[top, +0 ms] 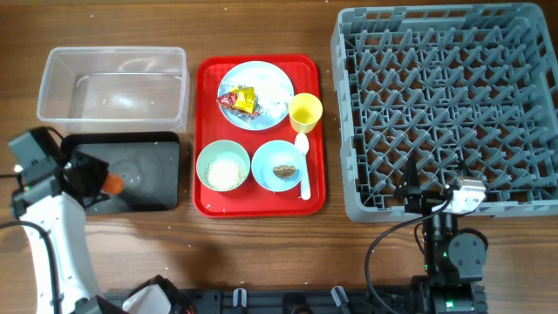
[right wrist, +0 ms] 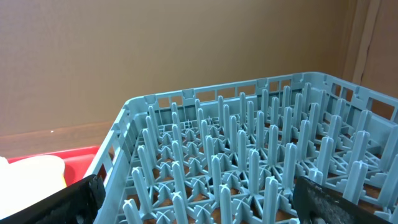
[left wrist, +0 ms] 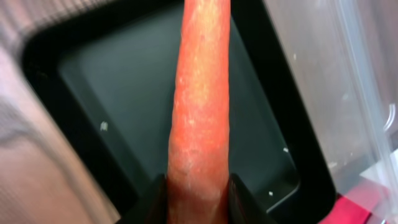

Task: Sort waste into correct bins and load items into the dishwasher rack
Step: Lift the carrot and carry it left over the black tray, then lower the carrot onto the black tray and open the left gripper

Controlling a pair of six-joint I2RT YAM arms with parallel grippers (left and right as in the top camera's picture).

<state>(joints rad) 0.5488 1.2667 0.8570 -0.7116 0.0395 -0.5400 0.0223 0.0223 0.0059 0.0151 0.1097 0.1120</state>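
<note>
Wood-grain tabletop [top: 261, 253] under everything, and the right wrist view only gives us a plain tan wall [right wrist: 155, 56] behind. Our left gripper [left wrist: 199, 202] is pinched narrow on one end of the long orange carrot [left wrist: 202, 106], which pokes straight out ahead of the fingers over the shallow black rectangular tray [left wrist: 124, 93]. We can't tell if the tip touches the tray floor. A few white specks [left wrist: 104, 126] lie in that tray under the carrot. Right alongside it, on the gripper's right in its own camera, sits the clear plastic rectangular tub [top: 113, 96]. Between this gripper and the other one is the flat red serving tray [top: 206, 131], carrying the round light blue plate [top: 270, 80] with yellow and red wrappers [top: 240, 101] and crumpled white tissue [top: 275, 107] on it, a small yellow cup [top: 305, 112], a light blue bowl [top: 203, 157] of white rice grains [top: 225, 173], a second light blue bowl [top: 261, 159] with a small brown food lump [top: 284, 171], and a white spoon [top: 303, 174]. Our right gripper [right wrist: 196, 183] is spread wide, gripping nothing, and dead ahead of it is the large square grey plastic crate [top: 445, 105], pegs filling the view.
</note>
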